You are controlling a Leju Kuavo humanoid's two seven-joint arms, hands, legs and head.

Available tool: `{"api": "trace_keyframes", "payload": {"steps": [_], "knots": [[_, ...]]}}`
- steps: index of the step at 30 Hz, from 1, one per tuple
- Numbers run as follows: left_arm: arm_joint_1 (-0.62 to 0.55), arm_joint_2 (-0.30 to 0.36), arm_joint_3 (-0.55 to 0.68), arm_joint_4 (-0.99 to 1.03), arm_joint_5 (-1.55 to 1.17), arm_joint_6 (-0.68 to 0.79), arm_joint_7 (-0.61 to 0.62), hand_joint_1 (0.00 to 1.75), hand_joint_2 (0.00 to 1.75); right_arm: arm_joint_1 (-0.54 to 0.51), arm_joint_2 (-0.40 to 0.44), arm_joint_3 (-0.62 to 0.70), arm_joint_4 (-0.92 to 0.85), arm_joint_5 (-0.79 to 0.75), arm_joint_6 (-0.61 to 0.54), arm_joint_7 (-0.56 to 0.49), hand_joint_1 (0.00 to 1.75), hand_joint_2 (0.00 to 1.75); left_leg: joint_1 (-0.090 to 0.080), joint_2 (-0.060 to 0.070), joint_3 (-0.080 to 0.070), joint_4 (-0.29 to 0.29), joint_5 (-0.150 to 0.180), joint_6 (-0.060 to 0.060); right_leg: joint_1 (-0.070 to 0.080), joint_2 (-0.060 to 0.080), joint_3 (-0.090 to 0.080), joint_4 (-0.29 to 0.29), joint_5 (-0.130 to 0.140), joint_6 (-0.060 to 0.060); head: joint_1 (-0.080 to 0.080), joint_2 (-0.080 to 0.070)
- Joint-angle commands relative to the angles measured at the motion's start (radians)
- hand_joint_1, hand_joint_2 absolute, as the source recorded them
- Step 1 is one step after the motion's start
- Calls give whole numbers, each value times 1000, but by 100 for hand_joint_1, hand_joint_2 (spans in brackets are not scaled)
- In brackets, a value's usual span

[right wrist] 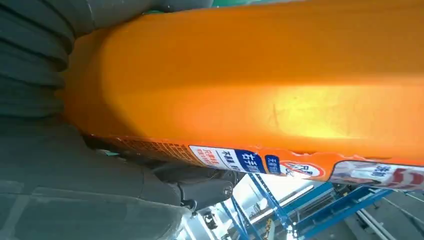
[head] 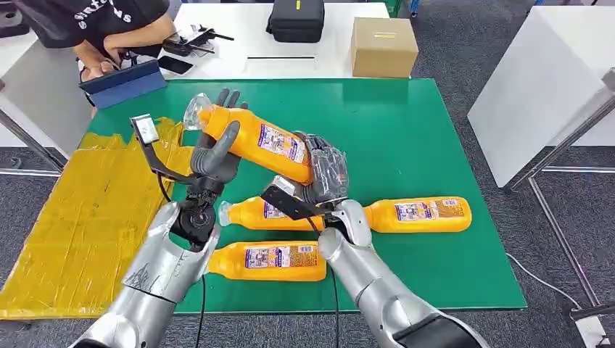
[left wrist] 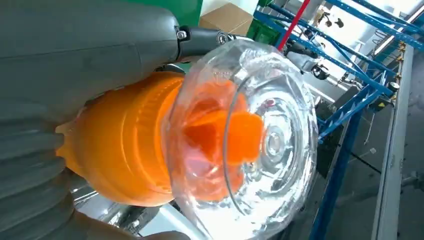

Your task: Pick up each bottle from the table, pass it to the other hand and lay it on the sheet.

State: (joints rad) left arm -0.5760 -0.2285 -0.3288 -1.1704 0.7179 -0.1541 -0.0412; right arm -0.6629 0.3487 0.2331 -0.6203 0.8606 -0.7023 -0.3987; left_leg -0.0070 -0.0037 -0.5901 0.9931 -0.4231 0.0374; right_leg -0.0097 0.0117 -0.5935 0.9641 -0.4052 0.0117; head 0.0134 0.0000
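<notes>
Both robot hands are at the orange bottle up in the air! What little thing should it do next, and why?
Probably the left hand should close its fingers on the bottle. The orange bottle is up above the green table, gripped by the right hand at its base, with the left hand open near the clear cap. The yellow sheet lies on the left hand's side, so that hand looks set to carry it over.

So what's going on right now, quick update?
Both hands on one bottle: left hand at the cap end, right hand at the base. Three bottles on the table. Sheet clear.
</notes>
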Motion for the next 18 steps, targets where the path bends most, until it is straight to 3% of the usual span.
{"api": "trace_keyframes", "payload": {"steps": [1, 5, 12, 18], "knots": [[-65, -18, -3, 104, 4, -11, 3, 0, 175, -44, 0, -25, -15, 17, 4, 37, 175, 175, 0, -1, 2, 1, -1, -2, 0, -2, 2, 1, -1, -1, 0, 0], [-75, -27, -5, 117, 3, -15, 8, 0, 175, -37, 0, -77, -63, 102, 4, 63, 175, 175, 0, -2, 1, 0, -1, -2, 0, -3, 2, 0, -1, -1, 0, 0], [-81, -33, -10, 126, 4, -17, 13, 0, 175, -49, 0, -64, -63, 103, 4, 85, 175, 175, 0, -1, 4, 2, -3, -4, 0, -3, 5, 1, -3, -1, 0, 0], [-100, -52, -31, 166, 2, -19, 19, 0, 175, -51, 0, -73, -177, 150, 4, 125, 175, 175, 0, -2, 0, 2, -1, -2, 0, -3, 1, 2, -1, -1, 0, 0]]}}
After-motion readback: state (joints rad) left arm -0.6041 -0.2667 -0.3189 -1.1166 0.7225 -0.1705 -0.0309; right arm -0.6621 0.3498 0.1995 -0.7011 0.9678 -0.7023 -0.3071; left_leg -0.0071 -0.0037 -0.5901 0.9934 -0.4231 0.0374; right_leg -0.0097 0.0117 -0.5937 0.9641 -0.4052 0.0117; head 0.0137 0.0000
